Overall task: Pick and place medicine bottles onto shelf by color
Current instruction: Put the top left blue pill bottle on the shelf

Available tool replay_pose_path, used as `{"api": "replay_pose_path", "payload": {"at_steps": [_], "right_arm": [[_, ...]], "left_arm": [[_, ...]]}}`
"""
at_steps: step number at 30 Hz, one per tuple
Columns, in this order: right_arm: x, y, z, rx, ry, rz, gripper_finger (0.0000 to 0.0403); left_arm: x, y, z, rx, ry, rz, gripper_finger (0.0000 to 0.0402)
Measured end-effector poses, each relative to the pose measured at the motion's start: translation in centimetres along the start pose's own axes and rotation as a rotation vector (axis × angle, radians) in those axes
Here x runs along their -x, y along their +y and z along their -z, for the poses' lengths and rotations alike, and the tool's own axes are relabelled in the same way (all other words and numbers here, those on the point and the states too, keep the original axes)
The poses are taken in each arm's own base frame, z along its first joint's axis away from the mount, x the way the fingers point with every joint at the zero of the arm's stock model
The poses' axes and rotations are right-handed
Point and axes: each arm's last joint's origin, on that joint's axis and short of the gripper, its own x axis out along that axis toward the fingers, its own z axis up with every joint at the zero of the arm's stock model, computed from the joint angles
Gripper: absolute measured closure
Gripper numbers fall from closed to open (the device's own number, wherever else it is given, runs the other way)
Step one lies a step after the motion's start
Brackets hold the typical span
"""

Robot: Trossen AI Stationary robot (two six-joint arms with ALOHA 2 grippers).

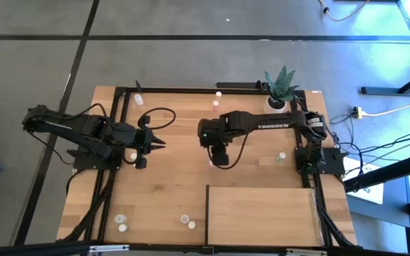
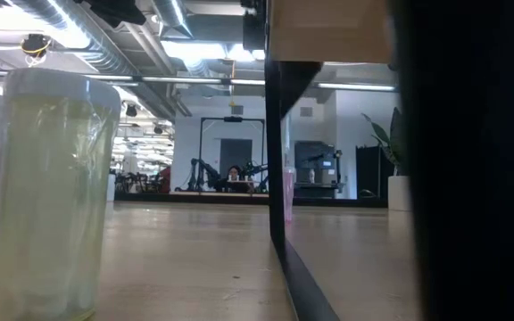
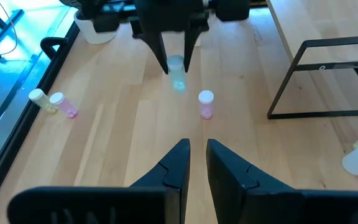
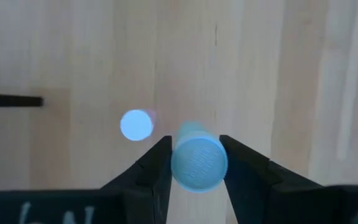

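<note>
My right gripper (image 1: 219, 155) hangs over the middle of the table, shut on a small pale blue-green medicine bottle (image 3: 178, 78). A pink bottle (image 3: 206, 103) stands on the table close beside it, showing as a round cap (image 4: 136, 124) in the right wrist view. My left gripper (image 3: 194, 148) is slightly open, holding nothing; it hovers toward the table's left (image 1: 162, 142) and points at the right one. The shelf (image 1: 262, 210), a pale panel on a dark frame (image 3: 328, 74), stands at the near right. My right gripper pinches the bottle's upper end, at its cap (image 4: 182, 163), between its two fingers (image 3: 160, 46). The fingers come from above and point down. The bottle hangs upright below the fingertips, its bottom (image 3: 179, 87) clear of the table.
Other small bottles stand about: three near the far edge (image 3: 55, 102), one under the left arm (image 1: 132, 154), one at the right (image 1: 282, 156), several along the near edge (image 1: 187, 222). A potted plant (image 1: 279, 89) stands far right. In the low view a pale yellow bottle (image 2: 52, 196) fills the left.
</note>
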Motion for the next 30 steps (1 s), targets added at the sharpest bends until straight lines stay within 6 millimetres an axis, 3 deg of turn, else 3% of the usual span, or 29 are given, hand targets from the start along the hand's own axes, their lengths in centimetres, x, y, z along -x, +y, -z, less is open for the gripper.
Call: {"api": "replay_pose_path", "payload": {"at_steps": [16, 30], "right_arm": [[5.4, 0.1, -1.0, -0.151, -0.005, 0.037, 0.0274], [10.8, 2.7, -1.0, -0.133, -0.027, 0.12, 0.0274]], "left_arm": [[0.0, 0.0, 0.0, 0.0, 0.0, 0.0, 0.0354], [0.0, -0.1, -0.8, 0.026, -0.084, 0.03, 0.0354]]}}
